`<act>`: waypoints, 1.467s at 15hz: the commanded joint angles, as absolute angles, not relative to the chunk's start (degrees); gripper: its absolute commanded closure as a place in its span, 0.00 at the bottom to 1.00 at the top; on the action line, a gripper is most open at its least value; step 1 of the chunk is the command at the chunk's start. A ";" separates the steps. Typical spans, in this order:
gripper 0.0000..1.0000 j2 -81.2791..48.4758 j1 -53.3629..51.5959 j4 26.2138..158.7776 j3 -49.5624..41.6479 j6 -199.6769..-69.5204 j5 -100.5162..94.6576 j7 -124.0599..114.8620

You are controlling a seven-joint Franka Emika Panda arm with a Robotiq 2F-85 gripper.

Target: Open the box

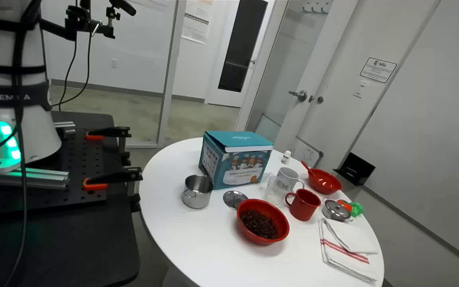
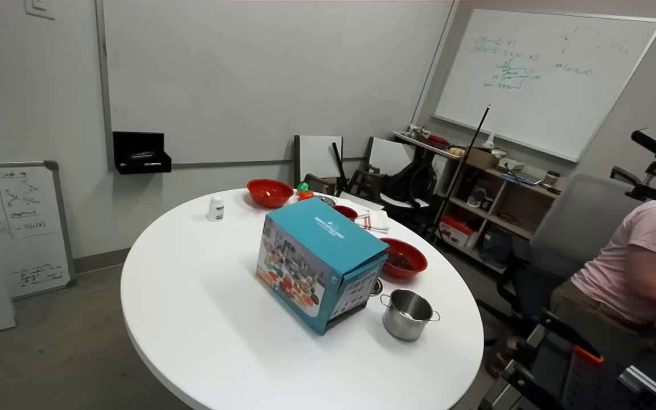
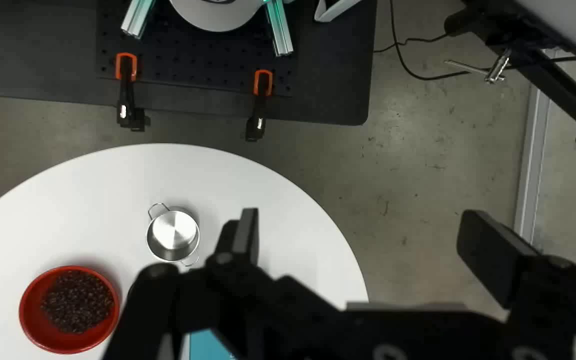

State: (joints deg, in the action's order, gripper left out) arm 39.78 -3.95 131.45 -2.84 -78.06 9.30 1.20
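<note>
The teal-blue box with white printed pictures stands on the round white table and shows in both exterior views (image 1: 239, 171) (image 2: 328, 236). Its teal top panel lies over the top, with a narrow gap under its edge at one side. No brown inner flap shows. In the wrist view only a small teal piece of the box (image 3: 208, 346) shows at the bottom edge, mostly hidden behind the gripper. My gripper (image 3: 359, 220) is wide open and empty, high above the table's edge and the floor. It is out of sight in both exterior views.
A steel pot (image 1: 197, 192) and a steel lid (image 1: 234, 198) stand near the box. A red bowl of dark beans (image 1: 262, 223), a red mug (image 1: 303, 204), a white mug (image 1: 287, 178) and a white bottle (image 2: 216, 209) share the table (image 2: 203, 319). A person (image 2: 618, 256) sits beyond it.
</note>
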 commanded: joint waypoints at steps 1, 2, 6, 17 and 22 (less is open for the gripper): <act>0.00 39.67 -2.51 131.27 -1.88 -77.83 9.74 1.91; 0.00 39.67 -2.51 131.27 -1.88 -77.83 9.74 1.91; 0.00 39.67 -2.51 131.27 -1.88 -77.83 9.74 1.91; 0.00 23.00 -4.45 124.95 -7.71 -76.71 12.18 20.49; 0.00 7.54 -2.25 117.42 -9.60 -72.03 15.71 27.14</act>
